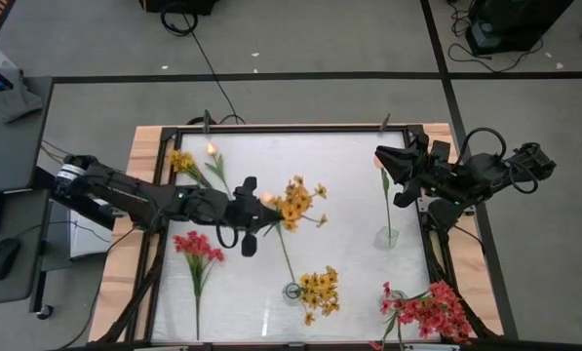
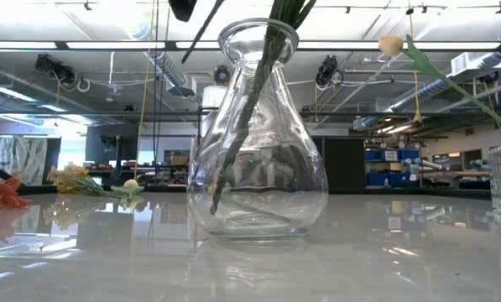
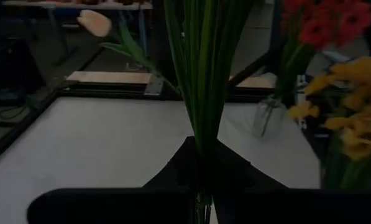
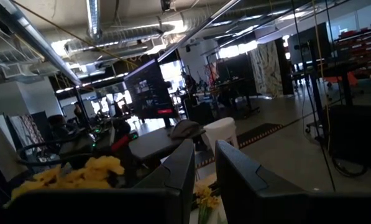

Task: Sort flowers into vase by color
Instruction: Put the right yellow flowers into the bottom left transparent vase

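Note:
My left gripper point(image 1: 263, 205) is above the table's middle, shut on a yellow-orange flower point(image 1: 295, 200). A peach bud's thin stem point(image 1: 284, 255) slants toward the clear vase point(image 2: 258, 143) at the near middle. Whether its tip is inside, I cannot tell. Another yellow-orange bunch point(image 1: 320, 291) stands in that vase by its stems. A red-pink bunch point(image 1: 429, 312) stands in a vase at the near right. Another peach bud's stem point(image 1: 387, 200) stands in a small glass point(image 1: 388, 237). My right gripper point(image 1: 396, 175) waits raised at the far right, narrowly open and holding nothing. My left gripper pinches the yellow-orange flower's bundle of green stems point(image 3: 202, 127) between its two fingers, just below where the stems fan out. The fingers come nearly level from the table's left and lie across the stems. The flower is lifted clear of the table, heads uppermost.
A red-pink flower point(image 1: 198, 249) lies flat on the table at the near left. A yellow-orange flower point(image 1: 181, 161) and a peach bud point(image 1: 211, 149) lie at the far left. A dark frame point(image 1: 271, 130) borders the white table top.

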